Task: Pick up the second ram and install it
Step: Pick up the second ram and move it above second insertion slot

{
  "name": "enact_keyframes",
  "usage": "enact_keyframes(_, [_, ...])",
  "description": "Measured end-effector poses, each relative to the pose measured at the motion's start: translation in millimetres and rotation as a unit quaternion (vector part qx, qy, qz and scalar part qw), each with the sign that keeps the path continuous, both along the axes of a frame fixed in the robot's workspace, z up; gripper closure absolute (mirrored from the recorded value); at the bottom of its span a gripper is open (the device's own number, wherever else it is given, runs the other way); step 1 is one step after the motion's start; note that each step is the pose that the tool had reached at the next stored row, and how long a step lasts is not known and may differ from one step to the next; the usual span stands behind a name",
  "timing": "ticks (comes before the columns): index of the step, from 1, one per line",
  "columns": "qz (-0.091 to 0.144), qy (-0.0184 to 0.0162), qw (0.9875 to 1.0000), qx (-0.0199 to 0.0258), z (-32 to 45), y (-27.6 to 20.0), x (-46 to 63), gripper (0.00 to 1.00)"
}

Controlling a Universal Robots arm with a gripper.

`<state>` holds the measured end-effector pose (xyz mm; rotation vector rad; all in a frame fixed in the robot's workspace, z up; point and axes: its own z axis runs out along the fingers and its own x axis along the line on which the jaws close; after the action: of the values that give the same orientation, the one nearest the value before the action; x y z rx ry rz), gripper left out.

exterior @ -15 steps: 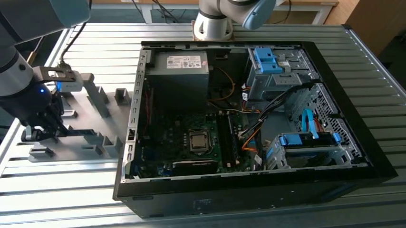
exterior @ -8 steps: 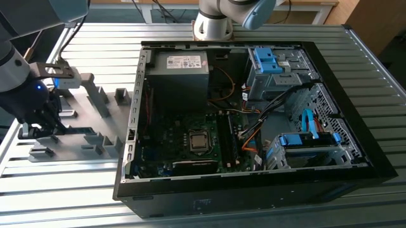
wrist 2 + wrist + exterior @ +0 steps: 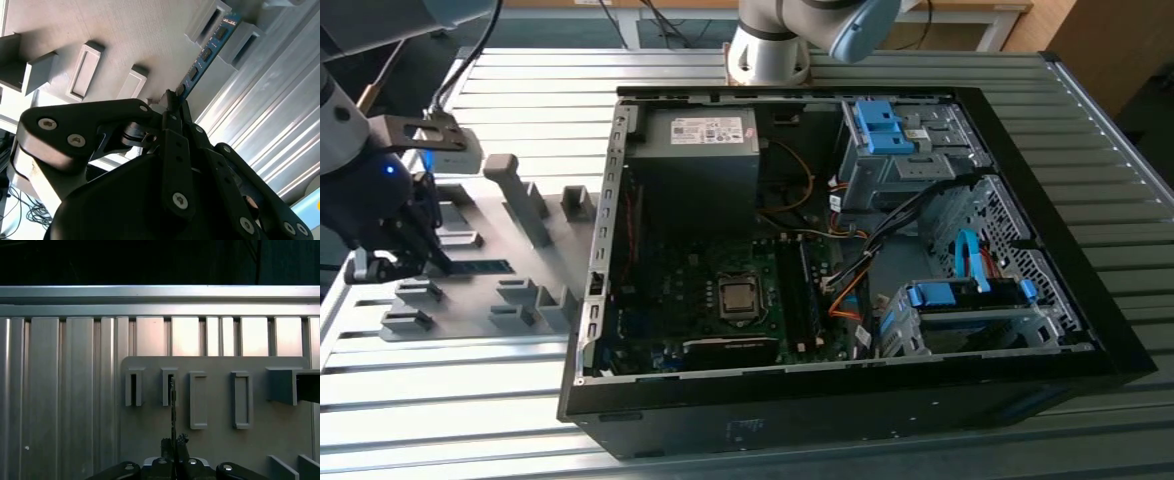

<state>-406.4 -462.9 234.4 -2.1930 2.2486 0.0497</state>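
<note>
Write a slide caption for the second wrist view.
Gripper shut on the second ram, far end clear of the grey holder.

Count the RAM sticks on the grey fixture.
0: the second ram is held in the air above the grey fixture, its near end pinched in the claw. The arm may hide others.

Black open PC tower case (image 3: 854,410) lies on its side on ribbed aluminium worktop (image 3: 440,400). At exterior view's left, grey plastic fixture plate (image 3: 474,292) w/ upright blocks; black robot hand (image 3: 434,262) meets thin dark memory board (image 3: 483,266) there.
</note>
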Motion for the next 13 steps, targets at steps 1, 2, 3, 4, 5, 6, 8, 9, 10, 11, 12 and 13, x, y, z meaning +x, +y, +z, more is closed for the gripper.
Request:
enact_keyframes(1, [0.0, 0.0, 1.0, 0.0, 2.0, 0.0, 0.0, 0.86])
enact_keyframes(2, [0.0, 0.0, 1.0, 0.0, 3.9, 0.0, 0.0, 0.86])
enact_keyframes(3, [0.0, 0.0, 1.0, 0.0, 5.7, 0.0, 0.0, 0.86])
enact_keyframes(4, [0.0, 0.0001, 1.0, 0.0, 7.7, 0.0, 0.0, 0.86])
enact_keyframes(5, [0.0, 0.0001, 1.0, 0.0, 9.6, 0.0, 0.0, 0.86])
enact_keyframes(6, [0.0, 0.0001, 1.0, 0.0, 11.3, 0.0, 0.0, 0.86])
enact_keyframes(8, [0.0, 0.0, 1.0, 0.0, 15.1, 0.0, 0.0, 0.86])
enact_keyframes(9, [0.0, 0.0001, 1.0, 0.0, 16.8, 0.0, 0.0, 0.86])
enact_keyframes(10, [0.0, 0.0, 1.0, 0.0, 18.4, 0.0, 0.0, 0.86])
enact_keyframes(11, [0.0, 0.0, 1.0, 0.0, 19.9, 0.0, 0.0, 0.86])
enact_keyframes(12, [0.0, 0.0, 1.0, 0.0, 21.2, 0.0, 0.0, 0.86])
enact_keyframes(13, [0.0, 0.0, 1.0, 0.0, 22.4, 0.0, 0.0, 0.86])
